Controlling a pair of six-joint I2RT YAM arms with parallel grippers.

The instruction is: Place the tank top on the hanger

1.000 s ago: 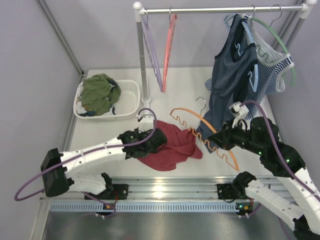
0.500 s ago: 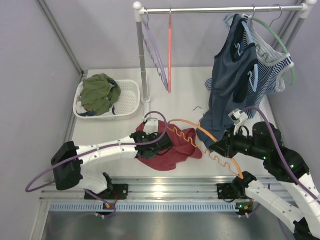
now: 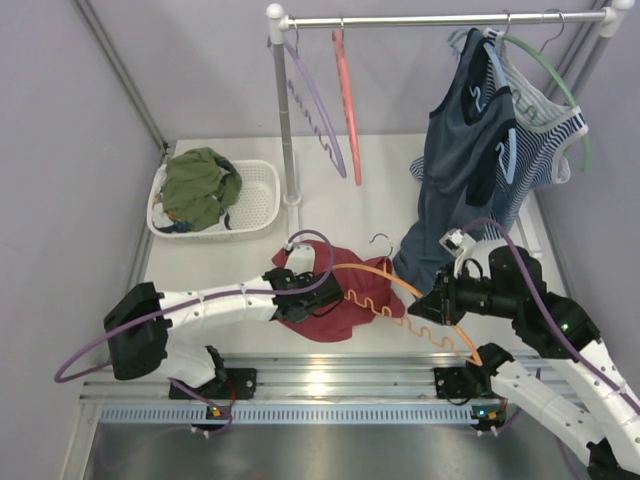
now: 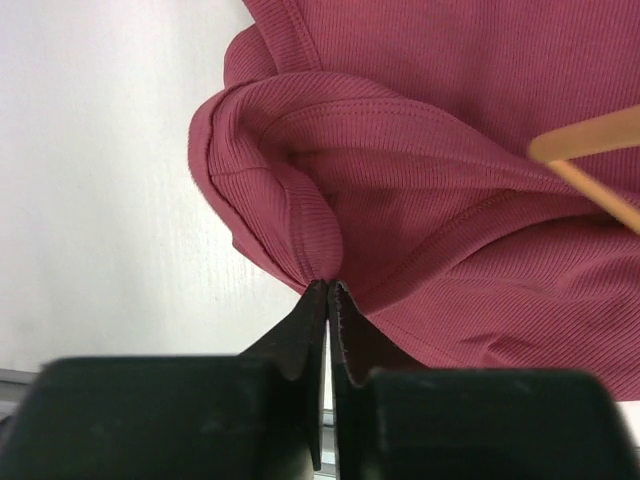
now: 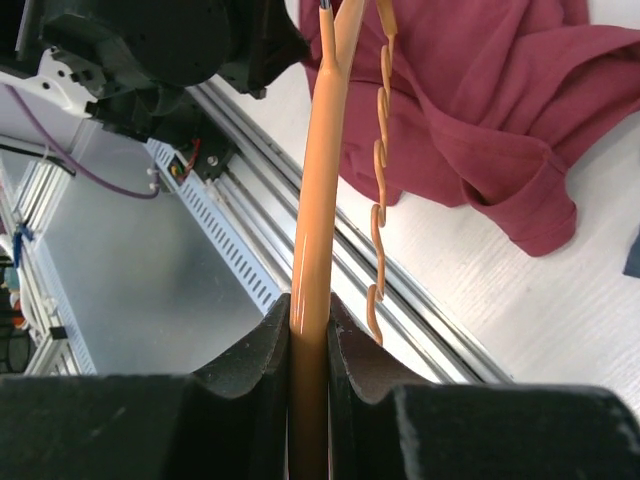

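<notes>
Since a second ago, your left gripper (image 3: 305, 298) has closed on the tank top (image 3: 340, 318). Your right arm has carried the hanger (image 3: 392, 279) towards the front, and its far end lies over the garment. The salmon-pink hanger (image 3: 348, 110) on the rail has also swung to a new angle.

The dark red tank top lies crumpled on the tabletop (image 3: 350, 200), near the front edge and about midway along it. In the left wrist view, your left claw (image 4: 328, 290) has its fingers pressed together on a rolled fold at the top's (image 4: 450, 200) edge, pinching the ribbed fabric. The orange hanger crosses the upper right of that view.

The hanger runs diagonally from over the tank top towards the front right, with its grey hook pointing to the back. Your right gripper (image 3: 436, 300) is clamped on its curved outer bar. The right wrist view shows both fingers tight against the orange bar (image 5: 315, 250), with the wavy inner bar just beside it.

At the back left corner sits a white basket (image 3: 262, 205) holding an olive-green garment (image 3: 198, 183). On the rail (image 3: 440, 18) at the back hang a purple hanger (image 3: 315, 110), a navy top (image 3: 465, 150) and a blue-white striped top (image 3: 545, 140).
</notes>
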